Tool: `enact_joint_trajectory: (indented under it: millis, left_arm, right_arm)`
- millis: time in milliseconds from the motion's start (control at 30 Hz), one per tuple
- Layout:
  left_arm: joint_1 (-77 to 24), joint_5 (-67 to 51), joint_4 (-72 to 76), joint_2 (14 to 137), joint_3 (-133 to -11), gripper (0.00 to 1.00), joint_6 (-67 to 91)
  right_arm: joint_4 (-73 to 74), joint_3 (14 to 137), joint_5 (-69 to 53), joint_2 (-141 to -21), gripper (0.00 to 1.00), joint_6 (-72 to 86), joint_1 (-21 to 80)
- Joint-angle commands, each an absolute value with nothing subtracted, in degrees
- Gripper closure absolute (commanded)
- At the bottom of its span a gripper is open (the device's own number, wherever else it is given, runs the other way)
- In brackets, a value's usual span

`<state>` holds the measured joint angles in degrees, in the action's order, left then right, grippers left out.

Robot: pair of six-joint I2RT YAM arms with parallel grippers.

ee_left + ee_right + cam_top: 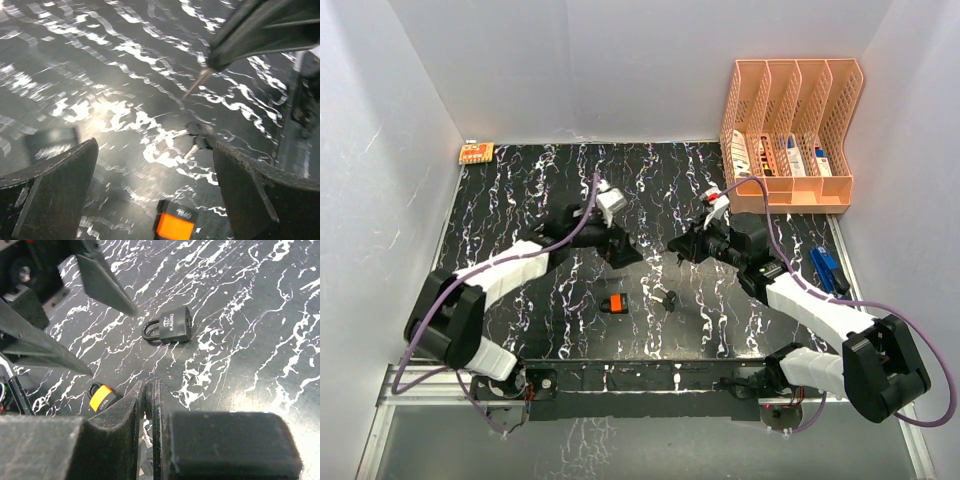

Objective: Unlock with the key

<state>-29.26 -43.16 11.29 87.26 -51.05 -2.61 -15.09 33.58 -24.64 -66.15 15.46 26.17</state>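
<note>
Right gripper [149,390] has its fingers pressed together, and the left wrist view shows a key [196,84] poking out of them, so that half's sorted. Left gripper [155,147] is spread wide, holding nothing. The black padlock [170,326] lies flat on the table [520,190], shackle shut, ahead of both grippers. The orange padlock [100,397] and loose keys [197,137] sit near it on the arm-base side (can't tell which lock this key fits). I'd have the left pinch the black padlock's body across its flat faces, with the keyhole end bare and facing the key, and line up before pushing.
</note>
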Motion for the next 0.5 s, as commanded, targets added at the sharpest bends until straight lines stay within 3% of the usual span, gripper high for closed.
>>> enact_joint_trajectory:
  millis: [0,133,467]
  left_arm:
    - [-26.7,-26.6,25.8,77.8,-42.4,0.02,8.8]
    - [-26.3,-12.5,25.3,75.3,-40.0,0.02,16.2]
    - [-26.3,-8.8,16.3,85.8,-44.5,0.02,14.7]
  right_arm:
    - [-15.9,34.5,-19.1,-66.0,1.00,17.6,25.8]
    - [-15.9,34.9,-17.6,-66.8,1.00,19.7,25.7]
    - [-16.0,35.4,-15.6,-66.3,1.00,23.1,25.7]
